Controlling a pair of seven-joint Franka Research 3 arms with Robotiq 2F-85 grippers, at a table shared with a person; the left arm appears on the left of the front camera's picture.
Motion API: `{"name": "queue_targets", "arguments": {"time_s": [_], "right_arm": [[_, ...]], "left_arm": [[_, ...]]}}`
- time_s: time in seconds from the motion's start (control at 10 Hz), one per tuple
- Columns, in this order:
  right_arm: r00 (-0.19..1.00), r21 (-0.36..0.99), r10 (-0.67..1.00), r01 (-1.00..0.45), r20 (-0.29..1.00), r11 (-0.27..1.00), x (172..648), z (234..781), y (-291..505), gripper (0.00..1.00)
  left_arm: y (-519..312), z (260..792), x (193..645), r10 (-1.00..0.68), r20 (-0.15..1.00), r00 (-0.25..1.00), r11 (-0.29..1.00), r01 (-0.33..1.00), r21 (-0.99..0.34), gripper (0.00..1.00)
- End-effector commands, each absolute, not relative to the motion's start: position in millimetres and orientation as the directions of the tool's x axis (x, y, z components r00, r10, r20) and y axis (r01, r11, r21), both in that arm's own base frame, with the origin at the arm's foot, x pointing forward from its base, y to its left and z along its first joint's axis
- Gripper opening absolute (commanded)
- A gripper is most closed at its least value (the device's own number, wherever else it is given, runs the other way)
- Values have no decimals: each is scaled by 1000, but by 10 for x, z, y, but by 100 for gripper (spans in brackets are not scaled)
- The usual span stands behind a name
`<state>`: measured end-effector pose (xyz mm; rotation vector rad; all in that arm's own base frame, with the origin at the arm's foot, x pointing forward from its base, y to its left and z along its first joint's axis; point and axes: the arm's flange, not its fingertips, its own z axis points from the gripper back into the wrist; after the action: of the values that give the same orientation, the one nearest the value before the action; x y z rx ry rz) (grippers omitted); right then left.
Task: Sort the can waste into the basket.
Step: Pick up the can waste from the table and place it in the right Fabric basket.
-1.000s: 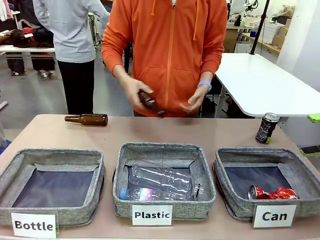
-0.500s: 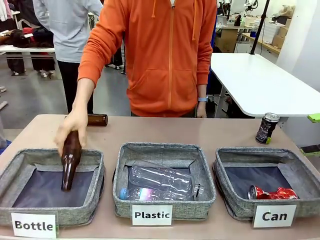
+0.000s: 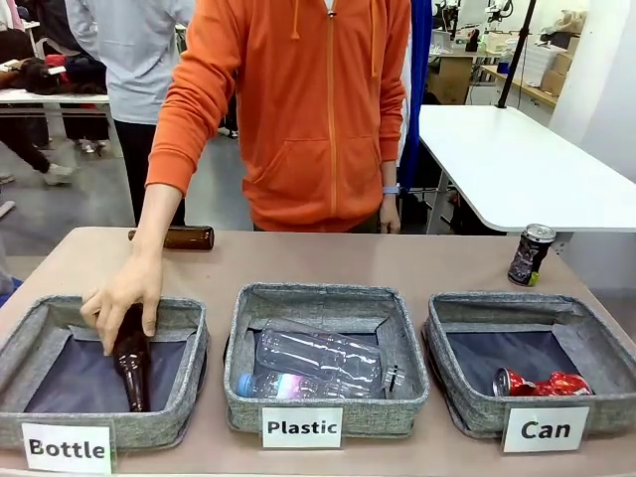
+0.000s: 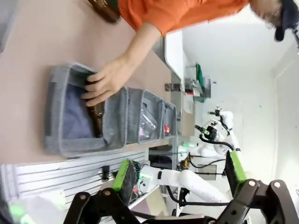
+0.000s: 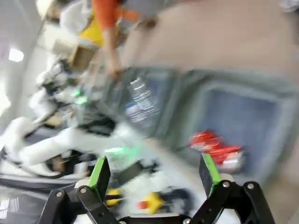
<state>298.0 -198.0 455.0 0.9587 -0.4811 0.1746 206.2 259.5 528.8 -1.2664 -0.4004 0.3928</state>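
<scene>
A crushed shiny red can (image 3: 542, 384) lies in the front right corner of the grey basket (image 3: 502, 301) labelled "Can". A dark can (image 3: 531, 254) with a silver top stands upright on the table behind that basket, at the far right. In the left wrist view my left gripper (image 4: 180, 175) is open and holds nothing, well off the table's side; the red can (image 4: 166, 129) is tiny in the farthest basket. The right wrist view is blurred. There my right gripper (image 5: 155, 173) is open short of the Can basket (image 5: 238, 112), with the red can (image 5: 215, 145) ahead of it.
A person in an orange hoodie (image 3: 318, 109) stands across the table, one hand (image 3: 124, 293) on a brown bottle (image 3: 130, 363) in the "Bottle" basket (image 3: 60, 310). Another brown bottle (image 3: 174, 238) lies at the back left. The "Plastic" basket (image 3: 328, 295) holds clear bottles.
The person's hand carried a brown bottle from in front of their chest over to the left and lowered it into the "Bottle" basket. Both cans stayed where they were.
</scene>
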Motion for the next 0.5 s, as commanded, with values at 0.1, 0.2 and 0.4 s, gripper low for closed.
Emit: {"name": "queue_targets", "arguments": {"time_s": [0.1,0.2,0.4], "right_arm": [[754,302,-59,-189,655,934,3287,4058,-2468,100],[767,309,-63,-180,638,934,3339,3977,-2464,100],[779,392,-29,-282,626,876,3196,4174,-2691,100]], "left_arm": [[3012,5161,1948,575,36,817,247,-131,-960,100],[3056,5166,1944,584,36,811,235,-126,-964,100],[2932,5179,2052,578,46,815,211,-95,-973,100]]}}
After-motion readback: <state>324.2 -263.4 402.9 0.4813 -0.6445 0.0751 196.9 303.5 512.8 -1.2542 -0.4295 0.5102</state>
